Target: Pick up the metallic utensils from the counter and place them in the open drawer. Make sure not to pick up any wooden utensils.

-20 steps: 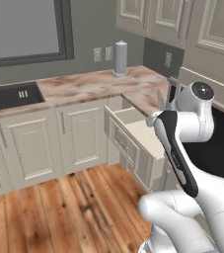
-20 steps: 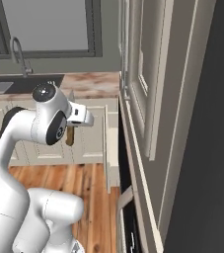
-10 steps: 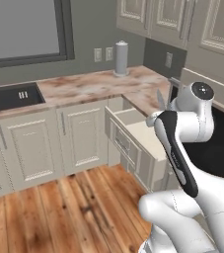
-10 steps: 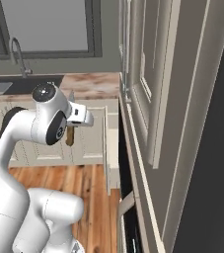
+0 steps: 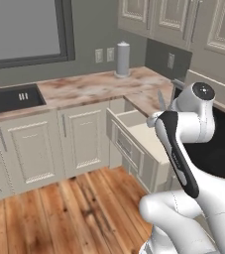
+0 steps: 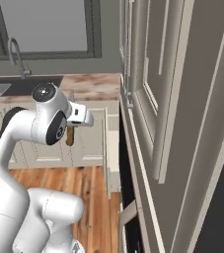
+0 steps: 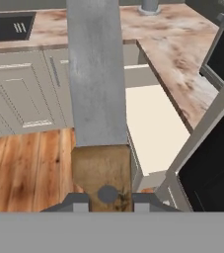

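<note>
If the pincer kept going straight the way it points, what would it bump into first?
Probably the open drawer: the pincer, shut on the knife, looks toward it, though depth is hard to judge.

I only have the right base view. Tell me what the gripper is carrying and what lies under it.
Observer: The gripper is shut on a knife; the hand view shows its grey blade running up from a brown handle.
Operator: Report the drawer's state.
Observer: The drawer is pulled open, and what shows of its pale inside is bare.
Operator: Say where the blade sits relative to it.
Observer: In the hand view the blade crosses the drawer's left edge, with wood floor to its left.
</note>
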Available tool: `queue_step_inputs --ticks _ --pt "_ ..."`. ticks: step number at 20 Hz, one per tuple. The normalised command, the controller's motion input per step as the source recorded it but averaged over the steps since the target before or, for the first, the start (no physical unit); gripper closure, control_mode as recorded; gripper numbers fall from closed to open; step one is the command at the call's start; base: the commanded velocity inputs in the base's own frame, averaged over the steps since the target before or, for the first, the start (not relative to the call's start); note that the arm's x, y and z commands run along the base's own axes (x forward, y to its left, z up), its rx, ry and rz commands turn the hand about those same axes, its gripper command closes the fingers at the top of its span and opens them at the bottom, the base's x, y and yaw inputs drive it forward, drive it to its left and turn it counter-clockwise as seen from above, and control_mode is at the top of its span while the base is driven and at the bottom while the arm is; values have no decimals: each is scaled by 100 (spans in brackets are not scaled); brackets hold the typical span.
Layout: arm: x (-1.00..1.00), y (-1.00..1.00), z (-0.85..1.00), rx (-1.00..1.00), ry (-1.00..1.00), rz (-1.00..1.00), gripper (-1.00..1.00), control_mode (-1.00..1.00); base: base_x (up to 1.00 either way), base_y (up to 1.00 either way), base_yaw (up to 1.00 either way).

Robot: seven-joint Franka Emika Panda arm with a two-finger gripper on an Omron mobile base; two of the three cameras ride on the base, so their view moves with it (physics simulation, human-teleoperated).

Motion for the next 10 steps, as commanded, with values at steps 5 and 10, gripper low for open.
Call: queue_step_inputs --ticks 5,10 --pt "0 0 0 0 0 0 100 100 72 -19 0" --pt "0 0 0 0 0 0 100 100 57 -28 0"
